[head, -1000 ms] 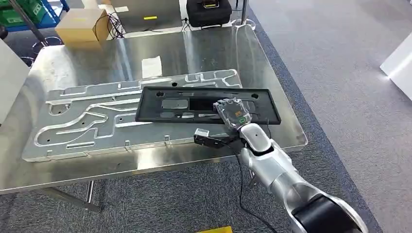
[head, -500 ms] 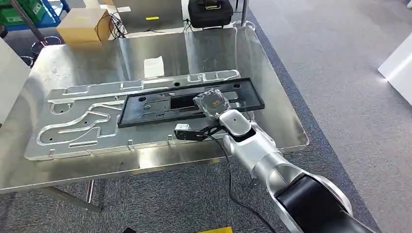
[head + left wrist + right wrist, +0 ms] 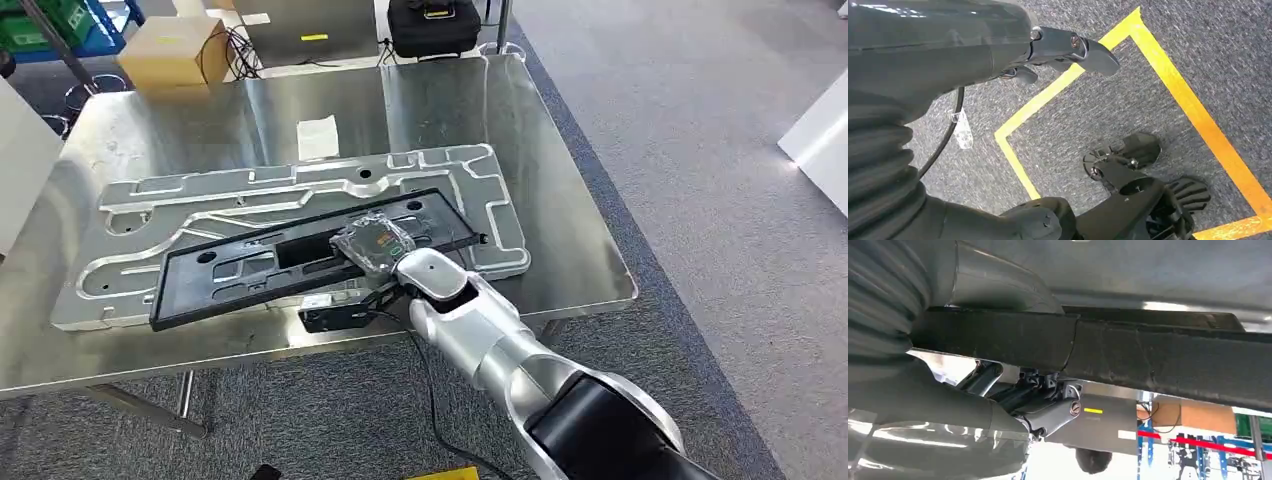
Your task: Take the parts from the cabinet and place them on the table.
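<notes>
A long black panel (image 3: 250, 265) with cut-outs hangs slanted just over a large silver machined plate (image 3: 470, 190) that lies on the steel table (image 3: 570, 240). My right hand (image 3: 372, 243) grips the panel near its middle. The right wrist view shows the panel's black edge (image 3: 1158, 360) running between the thumb above and the fingers (image 3: 1048, 412) below. Whether the panel touches the plate I cannot tell. My left hand (image 3: 1048, 47) hangs over the carpet with its fingers apart and nothing in it.
A white paper slip (image 3: 316, 137) lies on the table behind the plate. Past the far edge stand a cardboard box (image 3: 165, 50) and a black case (image 3: 432, 22). A white unit (image 3: 815, 135) stands at the right. Yellow tape (image 3: 1158, 60) marks the carpet.
My right arm has swung the black panel to the left and toward the table's near edge, and the panel now slants with its left end lower in the picture.
</notes>
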Action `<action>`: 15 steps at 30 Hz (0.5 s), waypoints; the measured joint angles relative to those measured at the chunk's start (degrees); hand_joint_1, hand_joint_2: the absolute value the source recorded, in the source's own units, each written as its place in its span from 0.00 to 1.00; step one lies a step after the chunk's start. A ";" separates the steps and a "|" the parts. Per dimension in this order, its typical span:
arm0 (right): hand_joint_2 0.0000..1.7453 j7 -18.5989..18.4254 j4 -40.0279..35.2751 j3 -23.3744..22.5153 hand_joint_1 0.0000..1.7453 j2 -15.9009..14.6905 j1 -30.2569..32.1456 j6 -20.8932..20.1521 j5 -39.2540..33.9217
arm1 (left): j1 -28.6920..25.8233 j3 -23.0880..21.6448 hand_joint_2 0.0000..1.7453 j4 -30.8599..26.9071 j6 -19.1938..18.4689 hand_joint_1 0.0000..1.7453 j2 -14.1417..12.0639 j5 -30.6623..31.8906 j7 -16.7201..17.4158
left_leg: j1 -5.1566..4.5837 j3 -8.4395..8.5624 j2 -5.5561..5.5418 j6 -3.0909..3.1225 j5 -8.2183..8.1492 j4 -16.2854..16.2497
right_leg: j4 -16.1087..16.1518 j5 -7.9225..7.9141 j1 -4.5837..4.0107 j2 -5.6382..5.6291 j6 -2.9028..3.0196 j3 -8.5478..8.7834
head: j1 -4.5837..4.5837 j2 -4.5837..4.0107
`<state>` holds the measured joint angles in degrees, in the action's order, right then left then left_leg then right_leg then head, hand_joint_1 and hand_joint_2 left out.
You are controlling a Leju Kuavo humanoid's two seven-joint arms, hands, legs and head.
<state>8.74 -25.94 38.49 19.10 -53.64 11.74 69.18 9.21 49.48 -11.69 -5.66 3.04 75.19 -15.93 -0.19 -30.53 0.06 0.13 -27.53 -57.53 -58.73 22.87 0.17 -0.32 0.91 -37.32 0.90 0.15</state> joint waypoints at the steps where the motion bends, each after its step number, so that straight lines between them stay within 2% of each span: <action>1: 1.00 -0.04 -0.11 0.37 1.00 0.22 0.17 0.02 -0.26 | -0.01 0.04 1.00 0.00 0.02 0.00 -0.02 -0.09 0.00 | 0.00 0.00 0.00 0.00 0.00 0.00 | 0.00 0.00 0.00 0.00 0.00 0.00 | 0.00 0.02; 12: 1.00 0.26 -0.22 1.97 1.00 0.50 1.27 0.81 -2.60 | -0.74 0.57 1.00 0.00 0.87 0.00 -0.22 -0.33 0.09 | -0.05 0.00 0.00 0.02 -0.02 -0.02 | 0.02 0.00 0.02 -0.02 -0.01 0.00 | 0.00 0.02; 15: 1.00 -0.91 -0.22 2.16 1.00 0.48 1.30 1.18 -2.66 | -0.79 0.61 1.00 0.00 0.98 0.00 -0.22 -0.54 0.09 | -0.05 0.01 0.00 0.02 -0.02 -0.02 | 0.04 0.00 0.02 -0.02 -0.01 0.00 | 0.00 0.00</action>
<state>7.83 -26.16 40.65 19.59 -52.34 12.92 66.51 8.43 50.10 -11.69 -4.68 2.82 74.64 -15.85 -0.24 -30.52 0.06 0.16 -27.55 -57.56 -58.69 22.88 0.19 -0.33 0.90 -37.32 0.90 0.15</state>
